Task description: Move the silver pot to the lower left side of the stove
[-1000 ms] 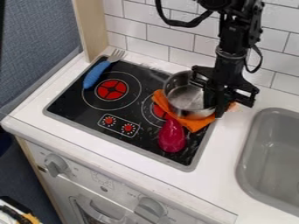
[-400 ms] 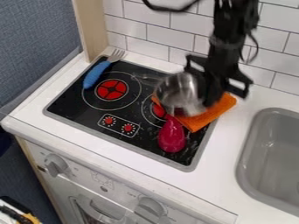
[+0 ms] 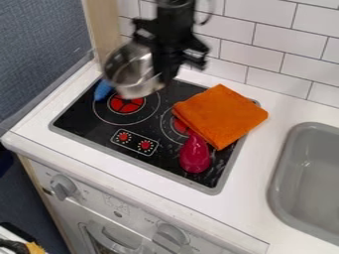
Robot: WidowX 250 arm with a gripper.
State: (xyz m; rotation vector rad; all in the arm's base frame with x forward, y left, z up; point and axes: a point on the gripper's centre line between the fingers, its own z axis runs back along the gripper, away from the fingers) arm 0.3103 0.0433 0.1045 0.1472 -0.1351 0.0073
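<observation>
Observed: fingers (image 3: 161, 75) closed on the right-hand wall of the round silver metal pot (image 3: 132, 75), held above the upper left of the black flat stove (image 3: 83, 123). I judge the target lies camera-ward.

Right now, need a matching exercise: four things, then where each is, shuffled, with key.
Things
1. Silver pot
2. Orange cloth
3. Magenta object
4. Grey sink

Places
A. Set into the counter, right of the stove
B. Over the stove's far right corner, reaching onto the counter
C. On the near right part of the stove
D. Held up at the gripper

Pairs: 1-D, 2-B, 3-C, 4-A
</observation>
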